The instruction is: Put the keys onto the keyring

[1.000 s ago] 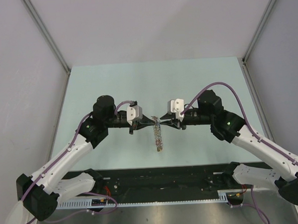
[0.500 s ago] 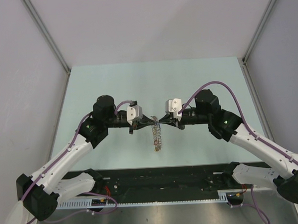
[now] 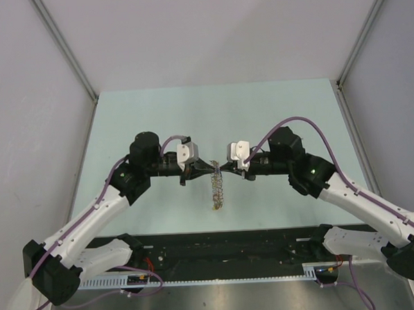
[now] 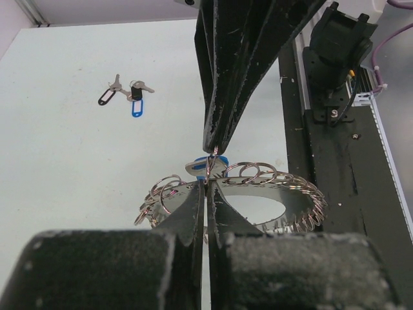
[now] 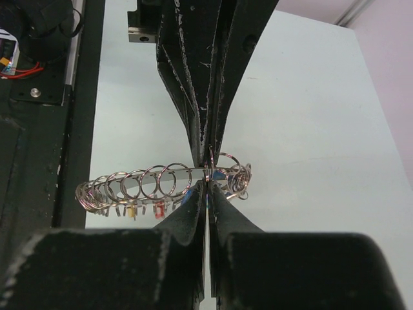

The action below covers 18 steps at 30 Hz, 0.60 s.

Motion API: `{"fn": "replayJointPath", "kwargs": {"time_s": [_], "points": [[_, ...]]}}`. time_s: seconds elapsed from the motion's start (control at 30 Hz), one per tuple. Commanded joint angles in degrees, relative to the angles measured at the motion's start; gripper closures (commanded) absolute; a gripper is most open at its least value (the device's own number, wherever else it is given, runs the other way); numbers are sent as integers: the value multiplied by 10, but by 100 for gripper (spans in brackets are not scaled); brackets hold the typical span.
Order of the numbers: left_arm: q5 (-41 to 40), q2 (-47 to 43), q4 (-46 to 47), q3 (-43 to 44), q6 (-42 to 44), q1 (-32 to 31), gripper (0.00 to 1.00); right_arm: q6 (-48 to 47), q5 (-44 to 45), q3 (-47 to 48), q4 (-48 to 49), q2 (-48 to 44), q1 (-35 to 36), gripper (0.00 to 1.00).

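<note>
Tip to tip: left gripper (image 4: 206, 190) and right gripper (image 5: 206, 191), both jaws clamped on keyring (image 4: 284, 184) wire, ring hanging above table (image 4: 64, 161). Loose keys (image 4: 126, 95) lie close together. Risk: thin wire slips from either pinch, ring drops or twists.

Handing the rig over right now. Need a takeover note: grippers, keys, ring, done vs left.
Left gripper: shut on the keyring, which hangs from it.
Right gripper: shut, pinching the keyring at the same spot, tip to tip.
Loose keys: black and blue tags, lying on the table, away from the ring.
Done: both arms grip the ring. Left: thread on the loose keys.
</note>
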Motion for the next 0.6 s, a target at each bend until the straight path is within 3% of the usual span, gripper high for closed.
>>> {"fn": "replayJointPath", "kwargs": {"time_s": [0.0, 0.3, 0.57], "points": [[-4, 7, 19, 38, -38, -3, 100, -19, 32, 23, 10, -11, 19, 100], [-5, 26, 4, 50, -55, 3, 100, -36, 70, 23, 1, -13, 36, 100], [8, 24, -37, 55, 14, 4, 100, -24, 72, 23, 23, -14, 32, 100]]}}
